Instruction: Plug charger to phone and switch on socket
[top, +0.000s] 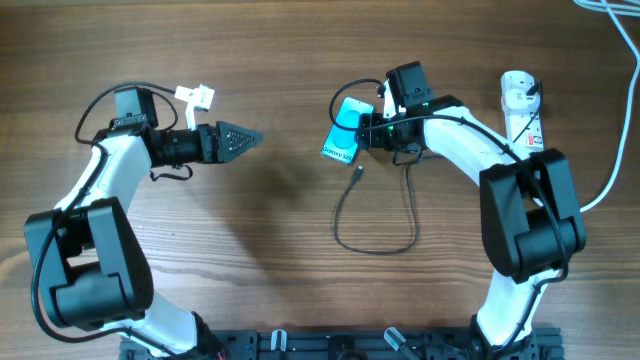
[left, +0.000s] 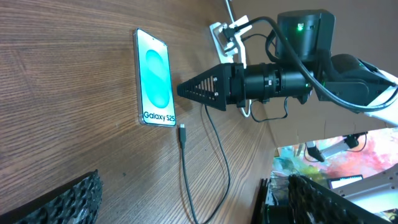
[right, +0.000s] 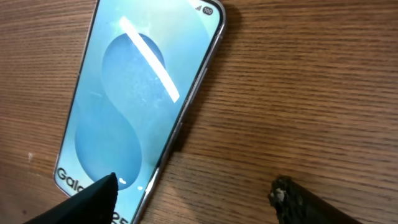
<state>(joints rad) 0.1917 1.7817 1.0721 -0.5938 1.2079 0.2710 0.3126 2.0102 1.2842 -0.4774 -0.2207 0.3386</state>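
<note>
Teal-screened rectangular smartphone (top: 343, 132) lies flat, mid wooden table (top: 250, 60). Thin black charger cable (left: 183, 140) loops beside it, its connector tip just off the text end, not inserted. Right pincer (right: 193, 199) over the smartphone, fingers apart, empty. Left pincer (top: 245, 138) wide open, well apart. White power strip (top: 520, 105) at the table's right side.

Open run across bare wooden tabletop (top: 290, 200) left of teal-screened rectangular phone (top: 342, 140). Right gripper (top: 364, 130) blocks its right side. Thin black charger cable (top: 337, 228) loops just below. White power strip (top: 518, 95) is partly under the right arm.
</note>
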